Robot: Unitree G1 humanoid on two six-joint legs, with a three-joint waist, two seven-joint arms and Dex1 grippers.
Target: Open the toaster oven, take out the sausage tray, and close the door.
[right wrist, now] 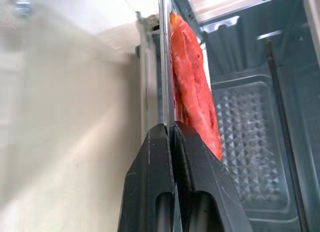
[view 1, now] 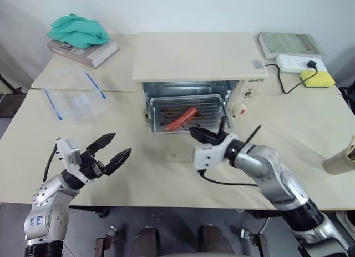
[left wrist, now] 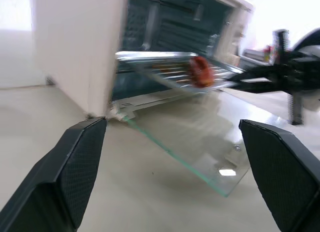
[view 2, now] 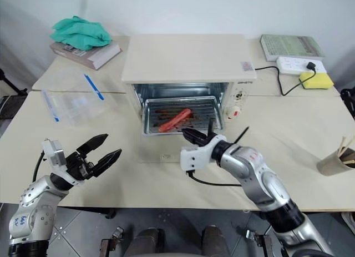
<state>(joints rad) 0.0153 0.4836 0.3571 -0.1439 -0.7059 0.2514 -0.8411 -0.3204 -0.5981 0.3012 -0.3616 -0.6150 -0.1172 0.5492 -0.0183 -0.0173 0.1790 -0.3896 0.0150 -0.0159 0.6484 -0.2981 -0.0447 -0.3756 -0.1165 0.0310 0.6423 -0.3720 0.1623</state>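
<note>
One cream-white boxy toaster oven [view 1: 194,60] with a flat top and metal interior stands at the middle of the pale table [view 1: 310,140], its clear glass door [left wrist: 200,142] folded down flat in front of the opening. One shallow silver metal sausage tray [view 1: 188,115] with a ribbed, grease-stained bottom sticks partway out of the oven above the lowered door, carrying a single red sausage [view 1: 182,118].

The right gripper [view 1: 201,136], two black fingers, is clamped on the tray's front rim; the right wrist view shows the thin metal edge pinched between the fingers [right wrist: 150,192] with the sausage just behind. The left gripper [view 1: 111,151] hangs with its two fingers spread wide and empty, off to the left of the oven over bare table.

On the oven's side panel there is one small red-marked knob [view 1: 242,109]; the print on the panel is too small to read. Elsewhere: one clear plastic box [view 1: 75,96] with blue clips, two books, one [view 1: 83,51] under a green cloth [view 1: 77,29] and one [view 1: 288,44] near a white power strip [view 1: 299,63], one yellow sponge [view 1: 317,78], and one brown cup [view 1: 341,160] at the right edge. The book covers' writing is illegible.
</note>
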